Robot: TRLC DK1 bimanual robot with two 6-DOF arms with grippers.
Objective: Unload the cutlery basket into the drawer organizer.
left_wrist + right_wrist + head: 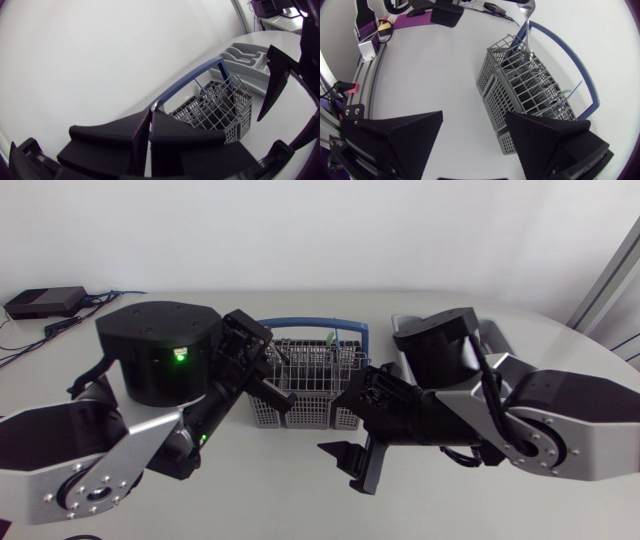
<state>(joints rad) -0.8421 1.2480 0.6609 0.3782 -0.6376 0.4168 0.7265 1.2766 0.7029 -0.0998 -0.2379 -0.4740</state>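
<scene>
Looking down from head view: cutlery basket [305, 385] sits mid-table, drawer organizer [498, 336] just right of it | left wrist: left gripper [151, 112] squeezed to a seam at the basket's blue handle [200, 75] end, hold unclear | right wrist: right gripper [474, 117] spread wide, empty, basket ahead, spoon [526, 15] upright inside.

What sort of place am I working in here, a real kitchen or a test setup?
Probably a lab test bench, not a kitchen: a bare white table, with the grey wire cutlery basket and the grey drawer organizer simply set out loose on it, no drawer around the organizer.
</scene>
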